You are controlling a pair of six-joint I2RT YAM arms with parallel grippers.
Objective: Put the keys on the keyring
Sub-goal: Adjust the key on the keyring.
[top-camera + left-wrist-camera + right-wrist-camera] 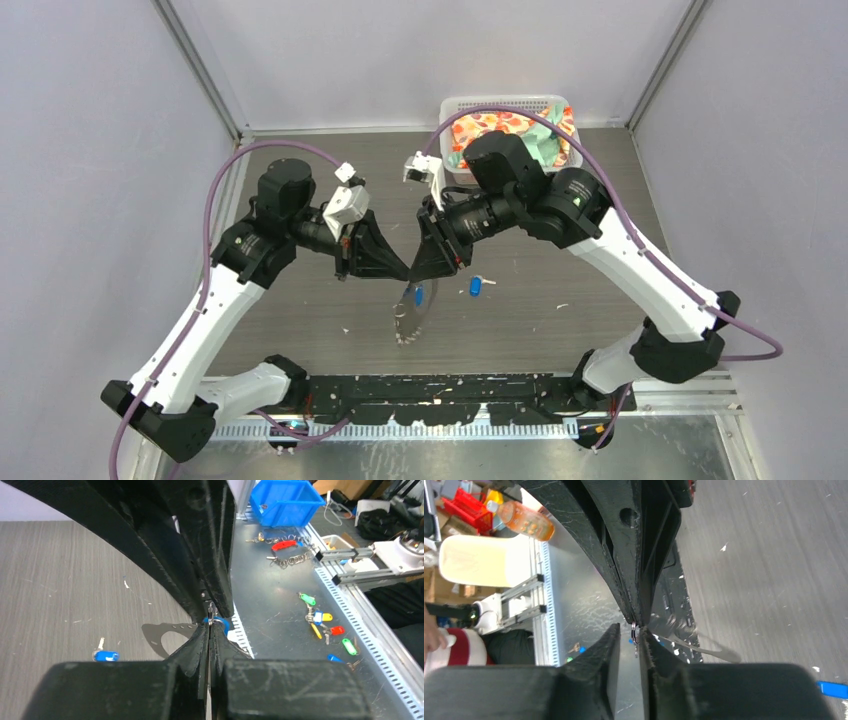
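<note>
At 6 o'clock in the top view a black rail [450, 385] joins the two arm bases. Nearer still is a metal bench [280, 615], where the left wrist view shows coloured key tags [320, 622] and a blue bin [287, 502] — any writing on them is too small to read.

Toward the middle of the grey table [300, 330] the keyring [407, 318] hangs on edge; whether its lower rim touches the tabletop I cannot tell. The left gripper [403, 272], reaching in from 9 o'clock, has its fingers pressed together on the wire at the ring's 12 o'clock. The right gripper [421, 272] meets it tip to tip from 2 o'clock. Its fingers stand slightly parted with the wire in the gap, and contact cannot be told.

One blue-headed key [419, 295] sits against the ring just under the fingertips — threaded or not, I cannot tell. The second key [475, 286] lies flat on the table at 2 o'clock from the ring, apart from it.

At the far edge, 1 o'clock, stands a white basket [455, 105] holding orange and green patterned things
</note>
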